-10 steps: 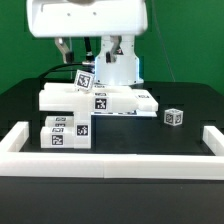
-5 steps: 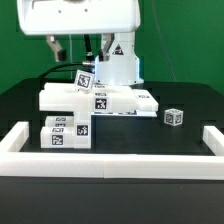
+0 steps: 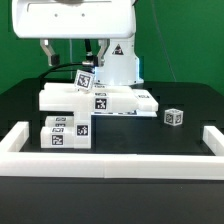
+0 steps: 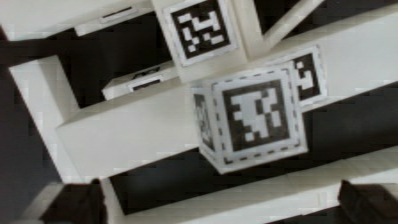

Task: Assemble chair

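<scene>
The chair is a cluster of matte white tagged parts left of centre in the exterior view: a flat stack (image 3: 75, 97), two short blocks (image 3: 65, 131) in front of it, and a tilted tagged piece (image 3: 84, 80) on top. A small tagged cube (image 3: 174, 117) lies apart to the exterior view's right. My gripper (image 3: 68, 50) hangs open above the back of the cluster, touching nothing. In the wrist view a tagged block (image 4: 258, 115) and white bars (image 4: 107, 110) lie below the open gripper (image 4: 217, 205). Its dark fingertips (image 4: 68, 205) stand far apart with nothing between them.
Long white border rails frame the black table: one along the front (image 3: 110, 165), one at the exterior view's left (image 3: 18, 137), one at its right (image 3: 211, 140). The arm's white base (image 3: 122, 62) stands behind the parts, and dark cables trail at the back left.
The arm has shifted toward the exterior view's left. The jaws stay open and the parts have not moved.
</scene>
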{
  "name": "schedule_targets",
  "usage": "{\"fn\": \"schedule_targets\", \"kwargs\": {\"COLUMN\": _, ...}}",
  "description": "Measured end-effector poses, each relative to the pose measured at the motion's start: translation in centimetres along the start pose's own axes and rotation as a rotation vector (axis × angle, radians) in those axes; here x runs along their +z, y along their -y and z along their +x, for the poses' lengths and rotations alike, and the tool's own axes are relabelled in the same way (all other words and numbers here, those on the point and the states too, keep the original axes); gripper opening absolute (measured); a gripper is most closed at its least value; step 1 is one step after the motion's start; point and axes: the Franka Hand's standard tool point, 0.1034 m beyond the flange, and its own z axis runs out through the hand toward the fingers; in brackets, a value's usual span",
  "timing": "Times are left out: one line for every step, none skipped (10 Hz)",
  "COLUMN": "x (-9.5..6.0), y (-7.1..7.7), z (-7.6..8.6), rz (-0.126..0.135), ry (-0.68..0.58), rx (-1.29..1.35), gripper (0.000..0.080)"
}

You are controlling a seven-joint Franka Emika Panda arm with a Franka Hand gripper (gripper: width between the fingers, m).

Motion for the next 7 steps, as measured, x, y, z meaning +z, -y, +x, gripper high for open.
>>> {"fn": "schedule_targets", "kwargs": {"x": 0.0, "y": 0.0, "z": 0.0, "rz": 0.000, "ry": 0.000, "rx": 0.000, "gripper": 0.0649}}
{"fn": "schedule_targets", "kwargs": {"x": 0.0, "y": 0.0, "z": 0.1, "rz": -0.004, "ry": -0.010, "rx": -0.006, "gripper": 0.0649}}
{"fn": "schedule_targets", "kwargs": {"x": 0.3, "y": -0.2, "z": 0.3, "rz": -0.022, "ry": -0.048, "rx": -0.033, "gripper": 0.0649}}
{"fn": "schedule_targets", "kwargs": {"x": 0.8, "y": -0.3, "z": -0.1, "rz": -0.030, "ry": -0.055, "rx": -0.042, "gripper": 0.0649}}
{"fn": "schedule_targets", "kwargs": {"x": 1.1, "y": -0.3, "z": -0.2, "rz": -0.035, "ry": -0.063, "rx": -0.044, "gripper": 0.0649}}
{"fn": "schedule_targets", "kwargs": {"x": 1.3, "y": -0.2, "z": -0.3, "rz": -0.041, "ry": -0.072, "rx": -0.047, "gripper": 0.0649}}
{"fn": "schedule_targets", "kwargs": {"x": 1.5, "y": -0.1, "z": -0.4, "rz": -0.045, "ry": -0.075, "rx": -0.050, "gripper": 0.0649}}
